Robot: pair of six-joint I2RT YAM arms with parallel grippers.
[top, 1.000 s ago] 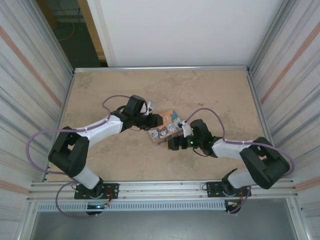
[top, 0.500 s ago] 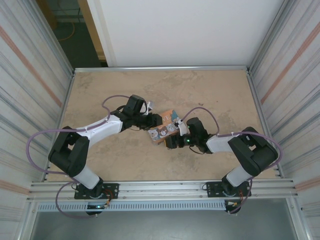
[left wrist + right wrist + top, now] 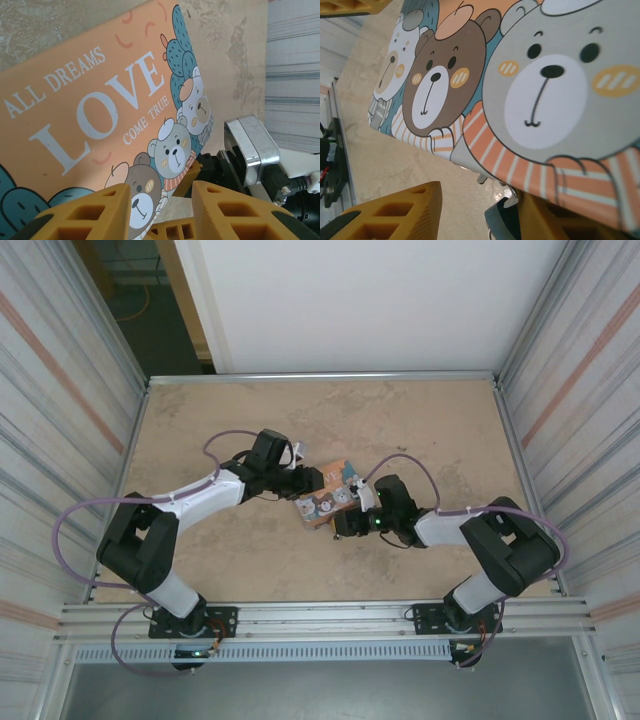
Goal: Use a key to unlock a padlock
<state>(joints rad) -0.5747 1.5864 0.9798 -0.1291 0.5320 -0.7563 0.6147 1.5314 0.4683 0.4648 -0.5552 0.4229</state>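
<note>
The left gripper [image 3: 159, 194] is hovering, orange jaws apart, before the box [image 3: 100, 115] reading "ALL DREAMS LOVE COME TRUE". The right gripper [image 3: 477, 200] is sitting with jaws closing at the cartoon bears' corner, where a teal bit, possibly the padlock [image 3: 495, 221], is peeking out beneath the box.

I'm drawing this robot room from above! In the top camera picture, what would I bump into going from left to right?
left wall → left arm's elbow → picture box → right arm's elbow → right wall
</note>
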